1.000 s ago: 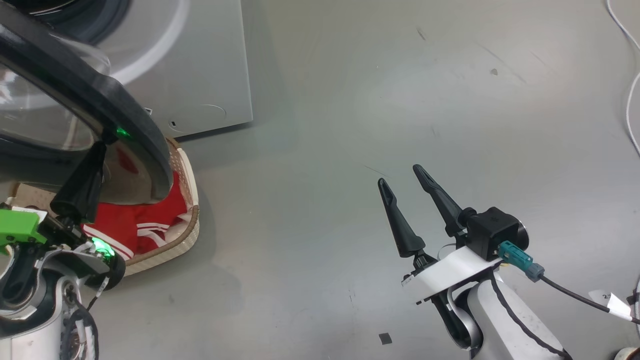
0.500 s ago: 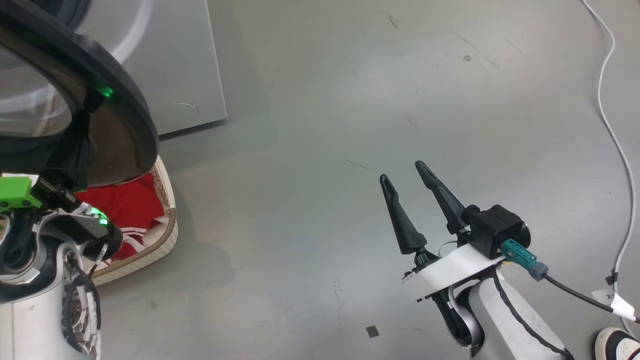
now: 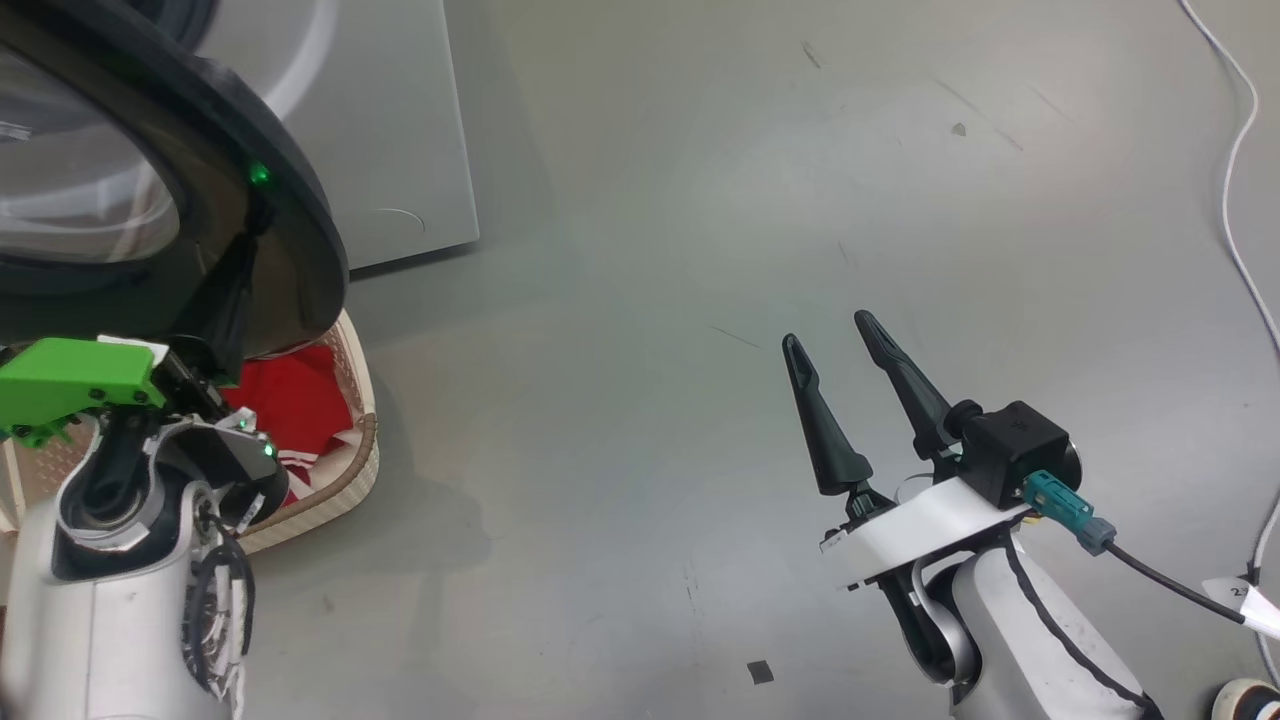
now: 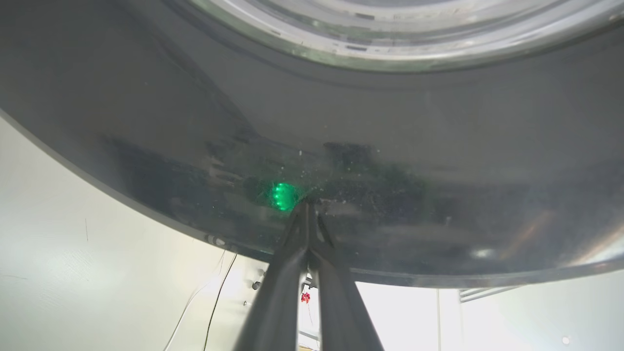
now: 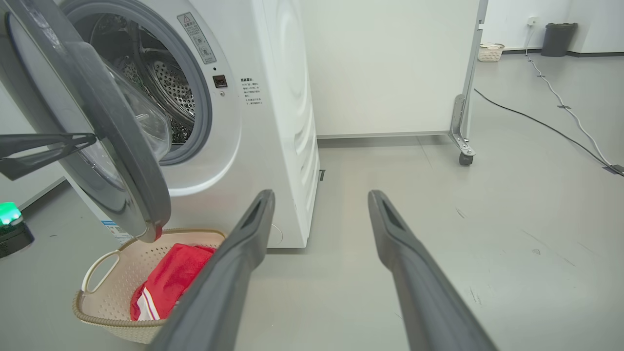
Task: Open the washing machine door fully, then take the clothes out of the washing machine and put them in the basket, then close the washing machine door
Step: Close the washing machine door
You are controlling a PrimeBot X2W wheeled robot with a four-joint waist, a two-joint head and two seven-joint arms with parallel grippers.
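The washing machine [image 5: 282, 97] stands with its door [image 5: 122, 161] partly open, the steel drum [image 5: 165, 83] showing behind it. My left gripper [image 4: 308, 204] is shut with nothing held, and its joined fingertips press on the door's glossy black rim [image 3: 300, 230]. Under the door sits the cream basket [image 5: 112, 273] with the red clothes [image 5: 170, 282] inside. In the head view the basket [image 3: 355, 470] and clothes [image 3: 300, 405] are partly hidden by the door and my left arm. My right gripper [image 3: 826, 332] hangs open over bare floor, far right of the machine.
A white cable [image 3: 1240, 130] runs along the floor at the right. A white partition on a caster [image 5: 465, 156] stands behind the machine. Far back are a second basket [image 5: 490, 51] and a dark bin [image 5: 555, 39]. Grey floor spreads between the arms.
The head camera has shifted. The door's lower rim now lies closer to the machine's front, with my shut left gripper still against it and further forward. The right gripper has barely moved.
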